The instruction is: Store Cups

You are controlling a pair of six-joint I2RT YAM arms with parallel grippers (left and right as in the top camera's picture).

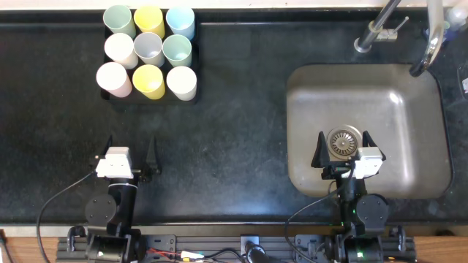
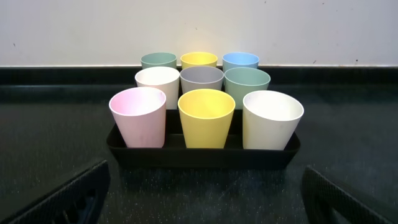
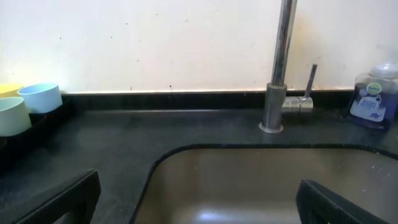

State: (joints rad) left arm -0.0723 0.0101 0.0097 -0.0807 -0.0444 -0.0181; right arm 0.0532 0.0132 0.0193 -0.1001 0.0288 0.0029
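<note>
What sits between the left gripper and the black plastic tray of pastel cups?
Only bare black speckled countertop separates left gripper from black tray; top and left wrist views agree.

Lower left of the top view: black jointed left arm, white boxy wrist block, left gripper with black tapered fingers. Lower right: matching right arm and right gripper. Thin black cables looping from round bases; red and yellow wires at bottom centre.

The tray hides the bases of the cups
</note>
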